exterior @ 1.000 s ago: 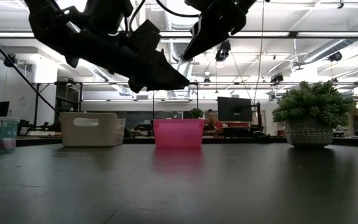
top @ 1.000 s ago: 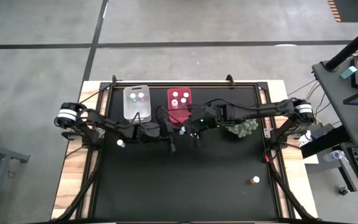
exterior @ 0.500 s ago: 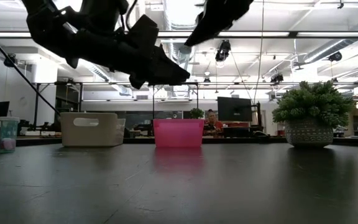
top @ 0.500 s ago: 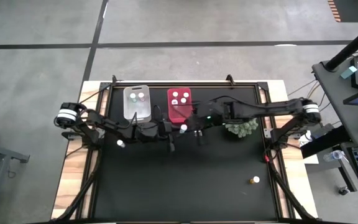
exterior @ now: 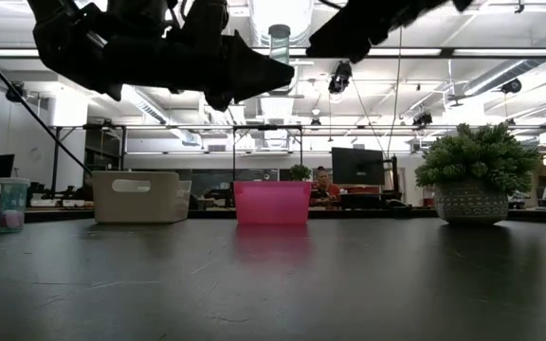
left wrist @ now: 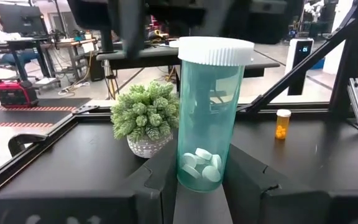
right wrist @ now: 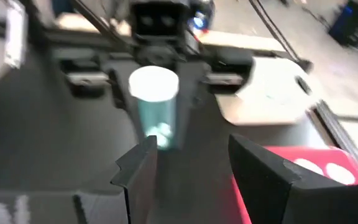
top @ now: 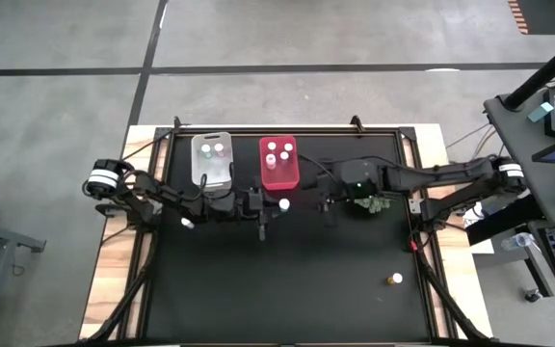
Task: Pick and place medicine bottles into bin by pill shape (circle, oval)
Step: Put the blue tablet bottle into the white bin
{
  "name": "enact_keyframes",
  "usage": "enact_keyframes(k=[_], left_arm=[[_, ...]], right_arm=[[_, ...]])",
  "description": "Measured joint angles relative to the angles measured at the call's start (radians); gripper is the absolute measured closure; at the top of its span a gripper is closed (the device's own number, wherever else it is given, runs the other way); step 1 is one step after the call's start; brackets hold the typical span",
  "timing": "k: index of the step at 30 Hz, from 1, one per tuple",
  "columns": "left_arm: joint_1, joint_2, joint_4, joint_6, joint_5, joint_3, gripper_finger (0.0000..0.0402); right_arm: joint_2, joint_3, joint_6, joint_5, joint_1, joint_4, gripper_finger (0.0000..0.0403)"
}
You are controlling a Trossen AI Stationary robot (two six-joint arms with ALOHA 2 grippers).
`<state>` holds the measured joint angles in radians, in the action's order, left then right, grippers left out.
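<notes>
My left gripper [top: 276, 206] is shut on a teal medicine bottle with a white cap [left wrist: 206, 118], held high above the table just near of the red bin [top: 279, 162]. The bottle also shows in the low view [exterior: 279, 45], with white pills at its bottom. My right gripper [top: 324, 204] is open and empty, right of the bottle and facing it [right wrist: 157, 112]. The clear bin [top: 212, 159] stands left of the red one; both hold white-capped bottles. One white-capped bottle [top: 188, 224] and an amber one [top: 394, 280] stand on the table. My left gripper pinches the bottle's lower body [left wrist: 185, 177] between its two fingers. The fingers lie about level and come from the table's left. The bottle stands upright in the hold, cap up, lifted clear of the table.
A green plant in a white pot [top: 379, 200] stands under my right arm, right of the bins; it shows in the low view [exterior: 472, 180]. The red bin [exterior: 272, 203] and clear bin [exterior: 140, 196] stand at the table's far side. The black mat's near half is open.
My right gripper has drawn back from the bottle toward the table's right edge, rising as it went. The bottle has come upright in my left gripper, which has risen a little.
</notes>
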<state>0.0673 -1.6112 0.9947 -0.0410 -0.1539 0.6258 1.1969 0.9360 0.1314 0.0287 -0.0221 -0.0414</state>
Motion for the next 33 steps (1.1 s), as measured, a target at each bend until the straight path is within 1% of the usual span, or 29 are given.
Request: enact_keyframes(k=[2,5,8,12,18,25,28,30,33], left_arm=[[0.0,0.0,-0.001,0.0,0.0,0.001,0.0315],[0.0,0.0,0.0,0.0,0.0,0.002,0.0315],[0.0,0.0,0.001,-0.001,0.002,0.002,0.0314],[0.0,0.0,0.015,-0.009,0.002,0.002,0.0314],[-0.002,0.0,0.019,-0.023,-0.003,0.01,0.0314],[-0.002,0.0,0.017,-0.024,-0.012,0.011,0.0314],[-0.003,0.0,0.017,-0.025,-0.032,0.011,0.0314],[-0.003,0.0,0.017,-0.025,-0.035,0.011,0.0314],[-0.002,0.0,0.017,-0.025,-0.034,0.011,0.0314]], right_arm=[[0.0,-0.066,-0.021,0.038,0.004,0.137,0.0213],[0.017,-0.144,-0.043,0.052,0.005,0.311,0.0213],[0.045,-0.191,-0.056,0.055,0.005,0.427,0.0213],[0.093,-0.204,-0.069,0.082,0.005,0.532,0.0213],[0.153,-0.204,-0.058,0.101,0.009,0.607,0.0213],[0.178,-0.183,-0.053,0.107,0.009,0.61,0.0213],[0.183,-0.177,-0.052,0.103,0.009,0.61,0.0215],[0.183,-0.177,-0.052,0.103,0.009,0.609,0.0222],[0.183,-0.177,-0.052,0.1,0.009,0.609,0.0243]])
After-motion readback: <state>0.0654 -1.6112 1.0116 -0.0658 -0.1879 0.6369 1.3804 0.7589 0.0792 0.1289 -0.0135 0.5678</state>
